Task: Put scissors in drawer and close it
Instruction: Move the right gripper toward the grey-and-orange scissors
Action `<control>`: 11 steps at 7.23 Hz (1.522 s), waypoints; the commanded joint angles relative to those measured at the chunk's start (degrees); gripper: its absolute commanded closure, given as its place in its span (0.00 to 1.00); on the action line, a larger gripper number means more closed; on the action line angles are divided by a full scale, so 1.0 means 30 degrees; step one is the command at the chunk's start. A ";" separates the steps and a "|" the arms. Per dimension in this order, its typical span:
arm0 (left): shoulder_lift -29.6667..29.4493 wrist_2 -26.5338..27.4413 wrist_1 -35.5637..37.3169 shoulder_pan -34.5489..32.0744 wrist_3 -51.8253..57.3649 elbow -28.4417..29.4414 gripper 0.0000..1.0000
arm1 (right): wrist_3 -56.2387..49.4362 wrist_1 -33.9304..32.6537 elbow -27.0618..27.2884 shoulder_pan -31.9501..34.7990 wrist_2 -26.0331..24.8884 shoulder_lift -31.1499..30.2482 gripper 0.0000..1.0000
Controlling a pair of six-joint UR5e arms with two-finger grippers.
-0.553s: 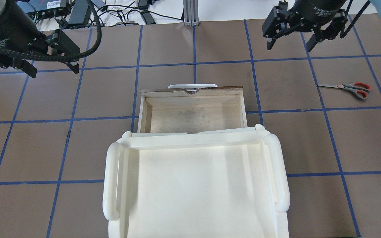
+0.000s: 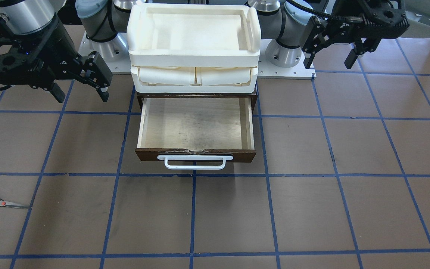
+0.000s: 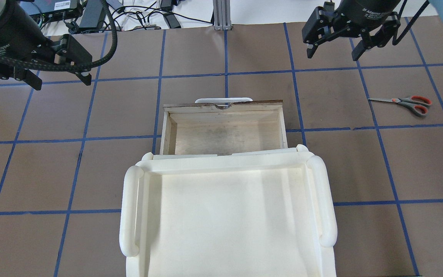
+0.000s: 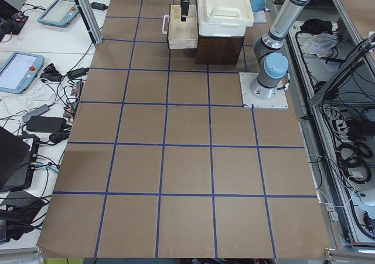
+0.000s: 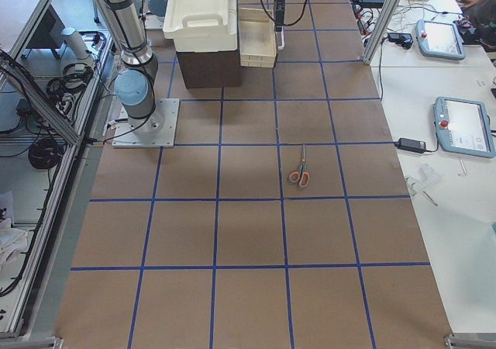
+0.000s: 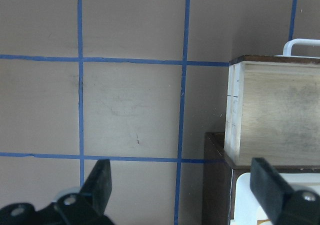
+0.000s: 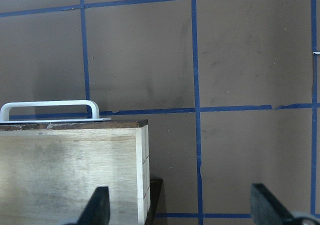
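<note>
Brown tabletop [image 3: 52, 173] with a blue tape grid, cables and tablets beyond its operators' edge. Cream tray unit [image 3: 321, 200] sits on a dark cabinet by the robot-side edge. The drawer [image 3: 225, 134] sticks out from under it toward the operators' edge, fully open and with nothing inside, white handle [image 3: 223, 100] on its front. It looks ready to receive.

Scissors [image 3: 404, 102] lie flat on the tabletop, well apart from the drawer toward the right end. Blades point back at the drawer, handle loops toward the right end. Not picked up yet.

Right gripper [image 3: 333, 54] hovers high off the drawer's right front corner, jaws apart, holding nothing. It is the nearer one to the scissors, so the pick likely falls to it. Left gripper [image 3: 62, 82] hovers on the opposite side of the drawer, jaws apart too, empty. Probably parked clear, maybe for the push-shut.
</note>
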 commanded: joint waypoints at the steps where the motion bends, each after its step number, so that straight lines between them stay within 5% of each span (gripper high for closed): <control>1: 0.0051 0.0059 -0.0057 0.0001 0.0000 0.0000 0.00 | -0.0120 0.0026 0.0048 0.0000 -0.1742 0.0109 0.00; 3: -0.0037 0.0001 -0.0028 -0.0029 -0.0088 -0.0030 0.00 | -0.0905 -0.0003 0.0107 -0.0435 -0.2461 0.0458 0.00; 5: 0.0022 0.0001 -0.0029 -0.0029 -0.0087 -0.0030 0.00 | -0.3886 -0.0061 0.0078 -0.3149 -0.2373 0.1513 0.00; 11: 0.0023 0.0001 -0.0029 0.0059 -0.0029 -0.0030 0.00 | -2.0148 -0.4862 0.0078 -0.8111 -0.3196 0.6197 0.00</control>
